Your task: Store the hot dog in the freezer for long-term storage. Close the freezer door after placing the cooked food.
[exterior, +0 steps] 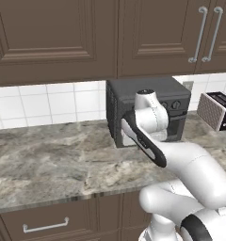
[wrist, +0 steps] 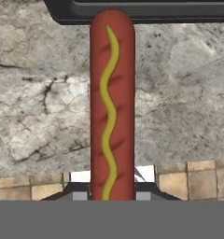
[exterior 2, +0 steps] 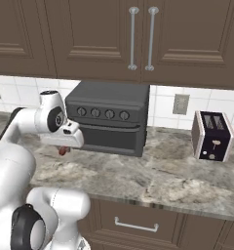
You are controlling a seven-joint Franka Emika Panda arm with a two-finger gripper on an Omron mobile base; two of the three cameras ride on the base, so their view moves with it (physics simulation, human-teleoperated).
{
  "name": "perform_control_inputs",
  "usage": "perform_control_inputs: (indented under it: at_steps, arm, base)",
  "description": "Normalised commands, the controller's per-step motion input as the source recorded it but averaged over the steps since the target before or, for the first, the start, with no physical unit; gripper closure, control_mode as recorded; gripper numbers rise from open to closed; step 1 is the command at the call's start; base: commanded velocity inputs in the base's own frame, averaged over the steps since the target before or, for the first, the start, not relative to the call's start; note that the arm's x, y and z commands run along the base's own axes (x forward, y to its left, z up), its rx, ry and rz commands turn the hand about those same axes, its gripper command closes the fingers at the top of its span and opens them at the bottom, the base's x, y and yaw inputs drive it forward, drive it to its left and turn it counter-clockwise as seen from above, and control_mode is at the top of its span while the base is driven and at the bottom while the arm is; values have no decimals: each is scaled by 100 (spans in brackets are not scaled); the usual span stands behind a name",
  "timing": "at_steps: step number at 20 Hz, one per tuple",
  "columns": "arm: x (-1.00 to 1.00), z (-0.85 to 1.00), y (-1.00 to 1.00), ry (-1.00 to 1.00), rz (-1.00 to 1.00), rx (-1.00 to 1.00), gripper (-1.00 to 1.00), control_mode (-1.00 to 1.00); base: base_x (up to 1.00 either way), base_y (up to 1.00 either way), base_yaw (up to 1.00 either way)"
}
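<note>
One hot dog (wrist: 111, 107) is pinched by its end in the gripper (wrist: 111, 196), high over the marble tabletop (wrist: 44, 112). Swinging fast could make it slip and fall.

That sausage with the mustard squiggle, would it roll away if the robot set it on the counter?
Probably yes: the hot dog is a smooth round cylinder, so on the flat marble counter it could roll sideways. It stays straight in the pincer, so it seems fairly stiff. Its glossy skin might be slippery.
</note>
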Motion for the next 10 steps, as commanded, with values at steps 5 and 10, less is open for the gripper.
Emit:
perform_control_inputs:
  at_steps: [5, 10]
  arm:
    - [-4, 10, -49, 4, 44, 0, 100, -100]
    - [0, 0, -47, 17, 37, 2, 100, -100]
  base:
    - [0, 0, 0]
    - [0, 0, 0]
